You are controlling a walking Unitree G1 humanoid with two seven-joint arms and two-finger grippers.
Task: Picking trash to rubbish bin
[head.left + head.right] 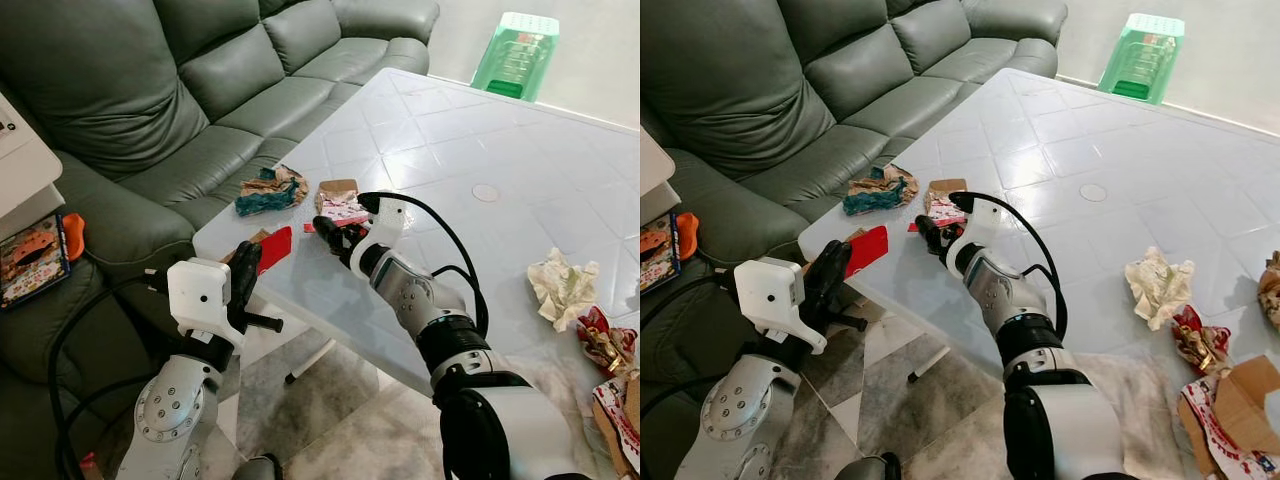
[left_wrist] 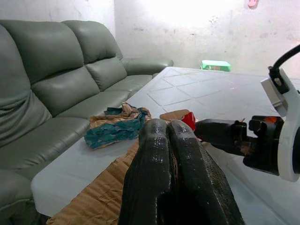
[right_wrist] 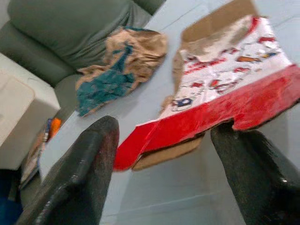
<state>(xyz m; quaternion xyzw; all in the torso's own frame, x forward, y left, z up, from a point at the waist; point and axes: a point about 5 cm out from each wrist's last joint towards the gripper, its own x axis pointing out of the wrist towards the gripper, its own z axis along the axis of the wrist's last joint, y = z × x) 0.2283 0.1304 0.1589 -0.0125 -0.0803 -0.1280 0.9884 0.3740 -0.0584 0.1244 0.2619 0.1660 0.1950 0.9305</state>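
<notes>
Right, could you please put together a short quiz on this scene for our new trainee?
1. True or false: the right end effector is open, with one finger on either side of the red-and-white carton scrap.
2. What does the left end effector grip? A) a bottle B) a red cardboard piece C) a white paper ball
3. Fill in: the crumpled teal and brown paper lies on the white ___.

Key: 1 true; 2 B; 3 table.
</notes>
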